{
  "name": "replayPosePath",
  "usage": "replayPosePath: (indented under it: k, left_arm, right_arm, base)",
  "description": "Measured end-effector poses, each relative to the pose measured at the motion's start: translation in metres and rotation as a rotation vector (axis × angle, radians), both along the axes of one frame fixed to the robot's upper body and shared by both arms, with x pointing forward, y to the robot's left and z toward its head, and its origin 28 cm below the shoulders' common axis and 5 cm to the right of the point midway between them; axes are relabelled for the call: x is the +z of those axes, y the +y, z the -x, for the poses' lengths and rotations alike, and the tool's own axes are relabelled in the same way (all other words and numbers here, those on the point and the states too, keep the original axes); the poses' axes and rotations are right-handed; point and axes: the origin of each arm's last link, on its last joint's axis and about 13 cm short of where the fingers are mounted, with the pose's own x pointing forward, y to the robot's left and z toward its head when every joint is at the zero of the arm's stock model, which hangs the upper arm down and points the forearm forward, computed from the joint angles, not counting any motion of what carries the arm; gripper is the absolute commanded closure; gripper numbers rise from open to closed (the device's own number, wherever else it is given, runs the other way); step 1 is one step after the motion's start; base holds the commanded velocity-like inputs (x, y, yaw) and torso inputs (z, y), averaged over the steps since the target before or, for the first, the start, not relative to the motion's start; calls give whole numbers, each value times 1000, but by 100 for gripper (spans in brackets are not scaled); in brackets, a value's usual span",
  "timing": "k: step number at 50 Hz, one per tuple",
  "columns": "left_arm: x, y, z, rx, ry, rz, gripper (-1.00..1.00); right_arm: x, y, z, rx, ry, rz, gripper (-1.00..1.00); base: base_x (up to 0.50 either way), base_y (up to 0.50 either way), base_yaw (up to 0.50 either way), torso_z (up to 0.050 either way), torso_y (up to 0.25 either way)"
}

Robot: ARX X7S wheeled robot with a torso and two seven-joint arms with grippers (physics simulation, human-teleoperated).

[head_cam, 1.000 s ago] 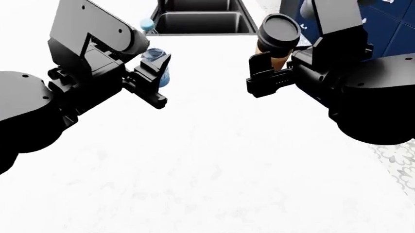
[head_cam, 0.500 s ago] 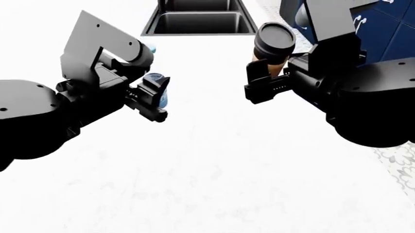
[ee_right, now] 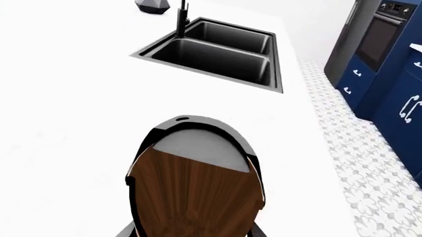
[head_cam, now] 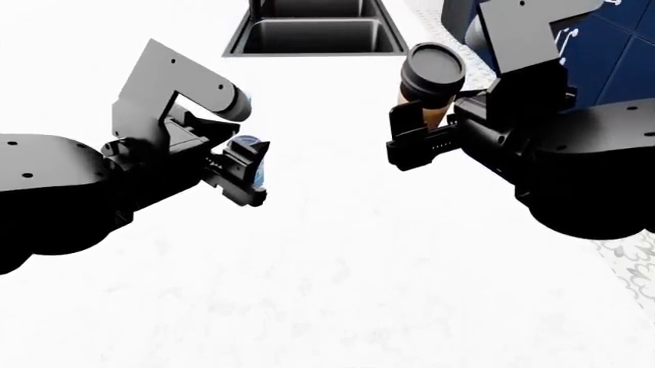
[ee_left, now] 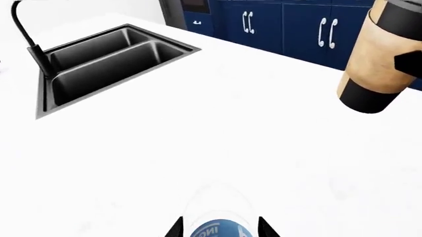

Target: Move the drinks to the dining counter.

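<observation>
Left gripper [head_cam: 248, 170] fingers pinch the bottle [head_cam: 247, 153] above the white tabletop [head_cam: 338, 261]. Right gripper [head_cam: 415, 138] fingers clamp the cup [head_cam: 430, 80] (lid toward sink [head_cam: 312, 31]), also off the tabletop.

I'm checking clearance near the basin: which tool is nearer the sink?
The right. In the head view the right tool, shut on the coffee cup, sits just short of the sink's near right corner; the left tool, holding the water bottle, is farther back.

Home kitchen, white worktop [ee_right: 79, 98] with dark double sink [ee_right: 218, 52], black tap [ee_right: 180, 19] beside it, navy cabinets [ee_left: 290, 24] and built-in oven [ee_right: 382, 34] beyond
</observation>
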Motion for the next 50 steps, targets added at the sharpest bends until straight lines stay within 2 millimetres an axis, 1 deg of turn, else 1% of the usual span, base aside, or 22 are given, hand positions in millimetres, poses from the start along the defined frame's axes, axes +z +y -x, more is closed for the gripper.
replayPosePath:
  k: [26,27,50]
  left_arm:
    - [-4,0,-2,1,40,-6,100]
    - [-4,0,-2,0,40,-6,-100]
    - [-2,2,0,4,17,7,-100]
  right_arm:
    - [-1,-1,1,7,2,5,100]
    - [-1,-1,1,7,2,5,100]
    - [0,0,3,11,0,9,100]
  base:
    - [0,0,0,0,1]
    - [0,0,0,0,0]
    - [0,0,0,0,0]
